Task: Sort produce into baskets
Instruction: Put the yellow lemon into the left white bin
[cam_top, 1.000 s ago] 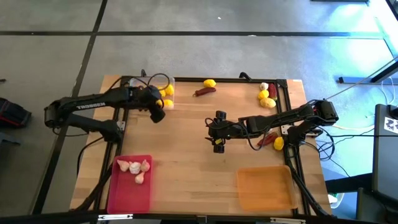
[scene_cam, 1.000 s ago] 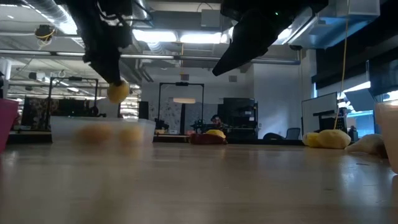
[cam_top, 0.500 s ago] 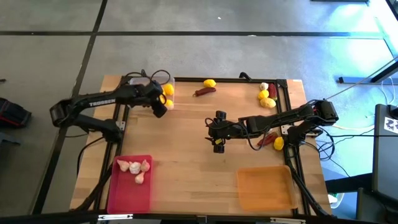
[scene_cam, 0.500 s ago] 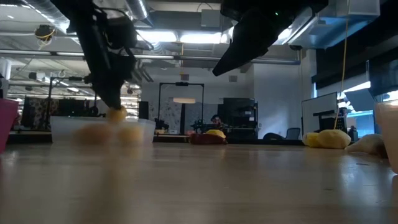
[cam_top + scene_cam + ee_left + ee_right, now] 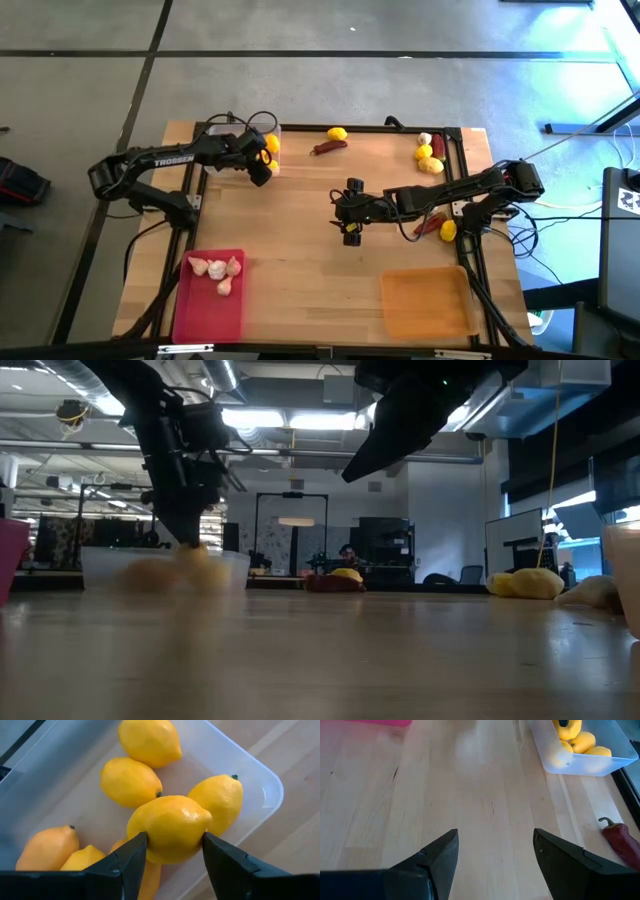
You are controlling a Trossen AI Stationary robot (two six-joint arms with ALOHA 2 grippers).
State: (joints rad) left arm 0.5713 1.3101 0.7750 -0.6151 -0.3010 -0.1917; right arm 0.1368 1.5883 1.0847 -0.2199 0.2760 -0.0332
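Observation:
My left gripper (image 5: 260, 168) is over the clear tray (image 5: 272, 160) at the table's far left, starting to let go of a yellow lemon (image 5: 170, 827). Several more lemons (image 5: 131, 781) lie in that tray below it. My right gripper (image 5: 350, 232) is open and empty above the middle of the table. A lemon (image 5: 337, 133) and a red chili (image 5: 328, 147) lie at the far edge. More lemons (image 5: 430, 165), a garlic bulb (image 5: 425, 139) and chilies (image 5: 431, 225) lie at the right. Garlic bulbs (image 5: 218, 270) lie in the pink-red tray (image 5: 210, 315). My left gripper pinches the lemon's two sides (image 5: 145, 840) between its two fingers, slanting down from the table's left. The lemon is held just above the lemons in the clear tray; whether it touches them I cannot tell.
An empty orange tray (image 5: 428, 303) stands at the near right. The middle of the table is bare wood. Cables run along the table's far left edge and the right side.
My left gripper has carried the lemon toward the table's far edge and downward, over the clear tray, low above the lemons inside. It is starting to let go of the lemon.

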